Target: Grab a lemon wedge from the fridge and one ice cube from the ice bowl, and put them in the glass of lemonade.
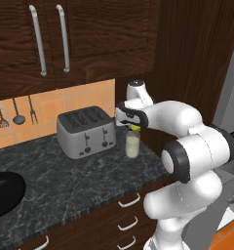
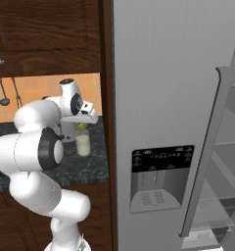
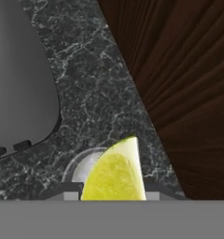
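base views flank glass (image 1: 132,144); wrist probably overhead.

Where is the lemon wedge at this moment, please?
The lemon wedge is held in the gripper just above the glass of lemonade, on the counter right of the toaster, beside the dark wood panel.

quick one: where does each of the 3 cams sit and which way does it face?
Left base view: behind-left of the arm, facing the counter: toaster, ice bowl, glass of lemonade; arm lower right.
Right base view: behind-right, facing the fridge; arm lower left.
Hand view: on the hand, looking down at the lemon wedge between the jaws, over the glass.
Shared: both base views show glass, wedge, gripper.
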Controlling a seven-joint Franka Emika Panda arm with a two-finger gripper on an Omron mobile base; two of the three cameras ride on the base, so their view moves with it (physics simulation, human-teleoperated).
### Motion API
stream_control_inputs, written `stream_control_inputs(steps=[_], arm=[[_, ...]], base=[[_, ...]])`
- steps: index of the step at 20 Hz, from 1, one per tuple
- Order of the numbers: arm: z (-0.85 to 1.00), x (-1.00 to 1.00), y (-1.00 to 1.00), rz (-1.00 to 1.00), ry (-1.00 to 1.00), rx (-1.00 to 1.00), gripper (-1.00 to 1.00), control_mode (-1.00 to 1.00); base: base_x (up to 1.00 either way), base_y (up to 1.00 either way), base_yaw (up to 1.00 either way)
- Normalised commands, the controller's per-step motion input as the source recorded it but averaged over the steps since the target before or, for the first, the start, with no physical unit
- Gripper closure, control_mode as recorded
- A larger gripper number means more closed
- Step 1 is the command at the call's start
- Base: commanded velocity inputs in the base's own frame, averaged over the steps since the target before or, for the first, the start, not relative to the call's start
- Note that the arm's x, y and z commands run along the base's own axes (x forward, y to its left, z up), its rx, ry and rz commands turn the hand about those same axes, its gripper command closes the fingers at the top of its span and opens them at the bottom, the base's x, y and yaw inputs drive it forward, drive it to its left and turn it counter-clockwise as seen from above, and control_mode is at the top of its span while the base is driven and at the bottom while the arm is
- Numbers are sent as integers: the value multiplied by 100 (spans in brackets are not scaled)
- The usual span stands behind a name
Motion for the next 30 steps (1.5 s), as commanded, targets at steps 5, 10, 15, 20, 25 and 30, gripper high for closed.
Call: stream_control_inputs(steps=[5, 10, 15, 20, 25, 30], arm=[[-10, 6, 8, 0, 0, 0, 100, -100], [0, -6, 4, 0, -1, 0, 100, -100], [0, 0, 0, 0, 0, 0, 100, -100], [0, 0, 0, 0, 0, 0, -100, -100], [0, 0, 0, 0, 0, 0, -100, -100], [0, 0, 0, 0, 1, 0, -100, -100]], base=[[0, 0, 0], [0, 0, 0], [0, 0, 0], [0, 0, 0], [0, 0, 0], [0, 0, 0]])
